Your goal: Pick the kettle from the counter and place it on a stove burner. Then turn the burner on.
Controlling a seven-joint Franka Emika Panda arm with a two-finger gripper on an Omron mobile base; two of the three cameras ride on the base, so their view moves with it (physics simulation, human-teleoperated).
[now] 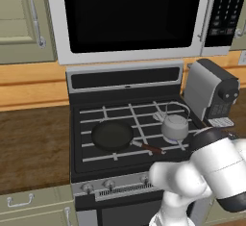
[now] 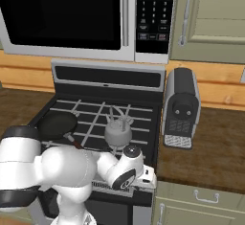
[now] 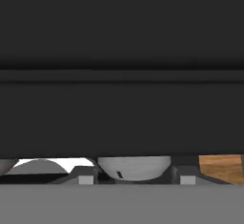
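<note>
Black frying pan (image 1: 112, 135) lies on the stove's left grate; right of it the silver kettle (image 1: 175, 127) sits on a front burner (image 1: 169, 138). The arm covers the knob row's right end. In the hand view, the gripper (image 3: 136, 179) faces a rounded knob (image 3: 134, 167); finger spacing cannot be judged.

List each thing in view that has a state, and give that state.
kettle: upright on the stove's front right grate, free of the gripper
frying pan: resting on the front left grate, empty
microwave: door shut
gripper: down at the stove's front panel, a round knob between its fingertips; grip unclear
coffee machine: standing on the counter
</note>
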